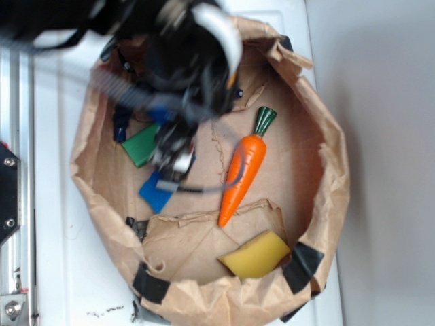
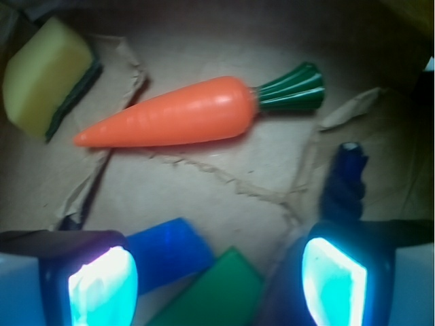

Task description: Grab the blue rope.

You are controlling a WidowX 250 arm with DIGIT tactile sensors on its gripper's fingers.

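The blue rope [image 2: 343, 185] is a dark navy twisted cord. In the wrist view it runs up from behind my right finger [image 2: 334, 282], its end pointing away. In the exterior view a dark piece of the rope [image 1: 122, 126] shows left of the blurred arm, and the rest is hidden under it. My gripper [image 2: 217, 288] is open, its glowing pads wide apart over a blue block [image 2: 166, 250] and a green block [image 2: 214, 293]. Nothing is held between them. The rope lies just outside the right finger. In the exterior view the gripper [image 1: 173, 161] hangs low over the blocks.
All of this lies in a shallow brown paper tray [image 1: 332, 170] with raised crumpled walls. An orange carrot [image 1: 242, 173] [image 2: 177, 121] lies in the middle and a yellow sponge [image 1: 257, 255] [image 2: 42, 75] beyond it. In the exterior view, the green block [image 1: 141, 145] and the blue block [image 1: 155, 192] sit left.
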